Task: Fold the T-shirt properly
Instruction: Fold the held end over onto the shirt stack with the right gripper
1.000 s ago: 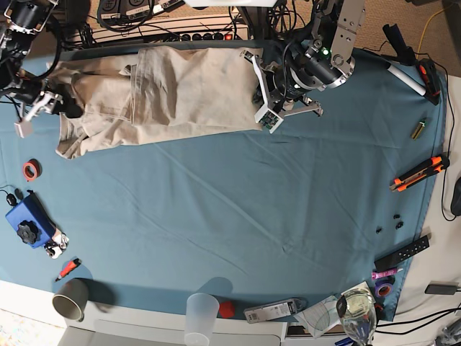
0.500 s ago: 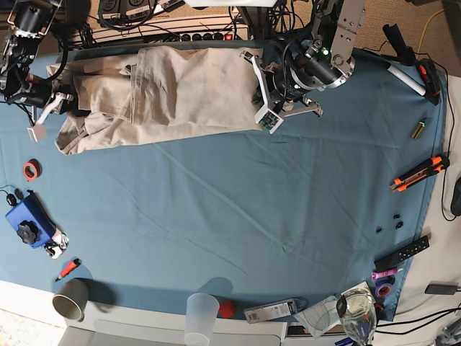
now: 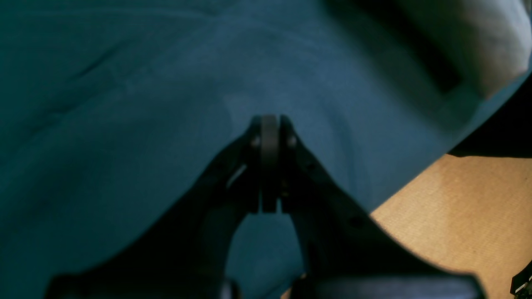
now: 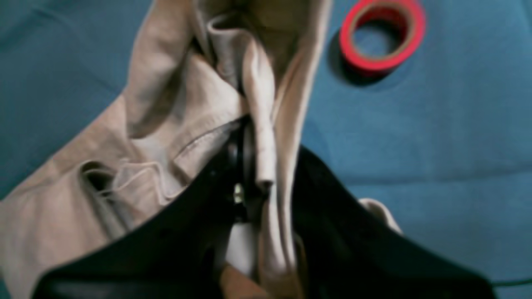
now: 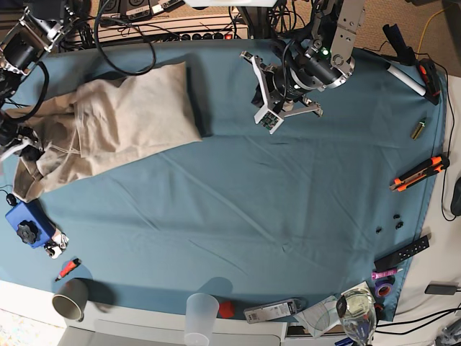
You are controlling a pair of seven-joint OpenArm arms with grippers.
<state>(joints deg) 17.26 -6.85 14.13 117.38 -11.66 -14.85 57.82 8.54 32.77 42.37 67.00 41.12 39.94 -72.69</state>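
— What does the right gripper (image 4: pixel 253 166) have hold of?

— A bunched fold of the T-shirt (image 5: pixel 122 122); its jaws are pinched nearly together on the beige cloth. Most of the shirt trails away ahead of and beside it over the blue table cloth (image 5: pixel 252 209), and a red tape roll (image 4: pixel 381 35) lies just past the fingers, apart from the fabric.

— And the left gripper (image 3: pixel 269 137)?

— Jaws fully together, nothing between them. Only bare table cloth sits under it; the shirt is well apart from it.
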